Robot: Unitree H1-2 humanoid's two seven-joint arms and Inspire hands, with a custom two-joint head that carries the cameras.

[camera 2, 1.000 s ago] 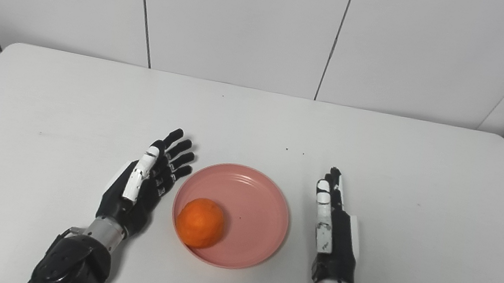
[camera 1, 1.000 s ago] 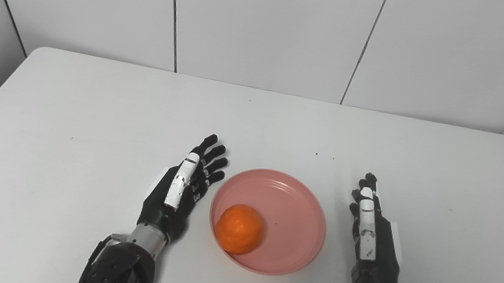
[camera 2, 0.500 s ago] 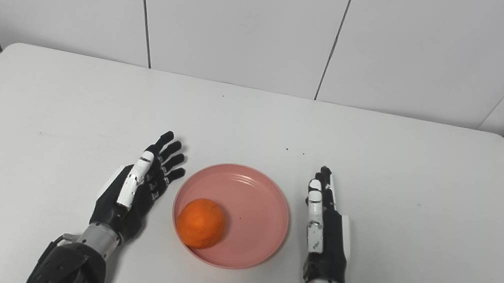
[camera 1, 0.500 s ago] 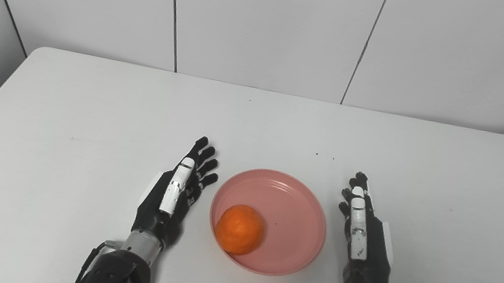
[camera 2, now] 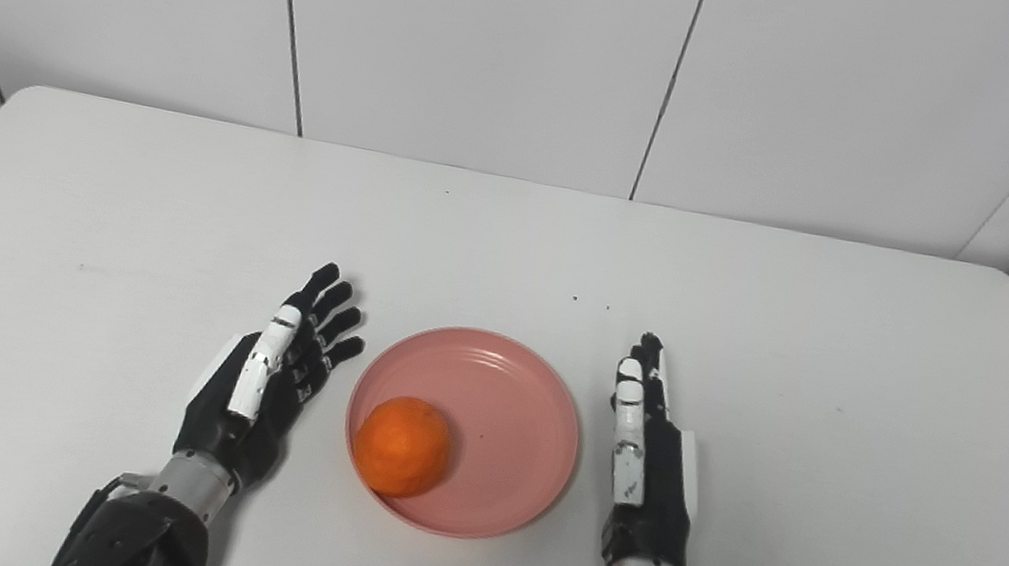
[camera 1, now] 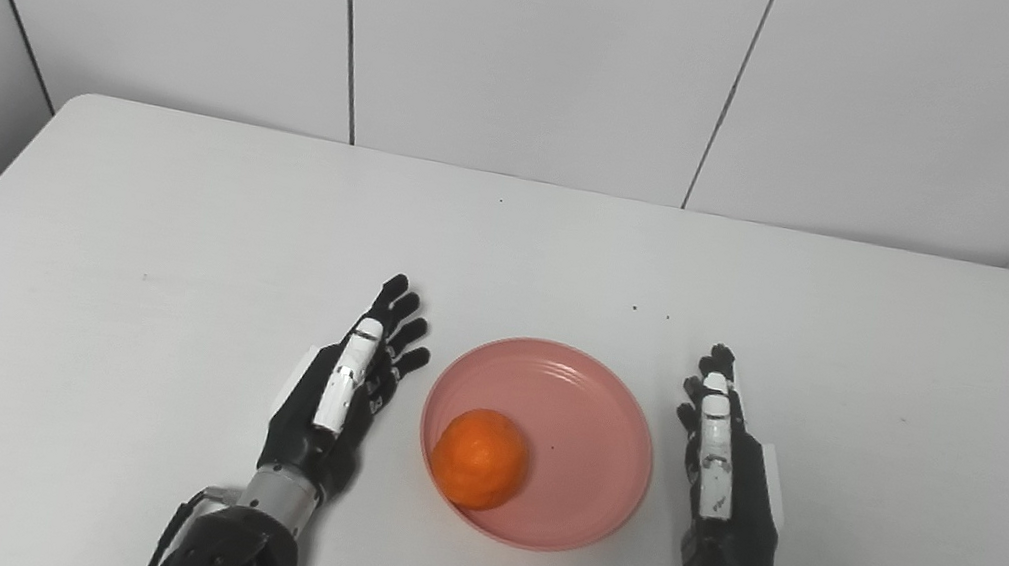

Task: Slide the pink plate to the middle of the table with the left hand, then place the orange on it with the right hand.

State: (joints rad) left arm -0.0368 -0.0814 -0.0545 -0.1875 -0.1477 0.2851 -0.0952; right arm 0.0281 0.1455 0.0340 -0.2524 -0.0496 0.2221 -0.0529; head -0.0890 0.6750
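The pink plate (camera 1: 586, 438) lies near the front middle of the white table. An orange (camera 1: 480, 457) sits inside it, toward its front left rim. My left hand (camera 1: 340, 394) rests just left of the plate, open, fingers stretched forward and apart, holding nothing. On the plate's right side, a small gap away, my right hand (camera 1: 726, 480) stands edge-up and open, also holding nothing. Neither hand touches the plate or the orange.
The white table (camera 1: 169, 230) ends at a white panelled wall (camera 1: 542, 46) behind. A few tiny dark specks (camera 1: 650, 312) lie beyond the plate. The table's left and right edges fall off beside grey side walls.
Both hands have drawn back slightly toward me; the left one also shifted a little left, away from the plate, and the right one a little left toward it. Plate and orange have not moved.
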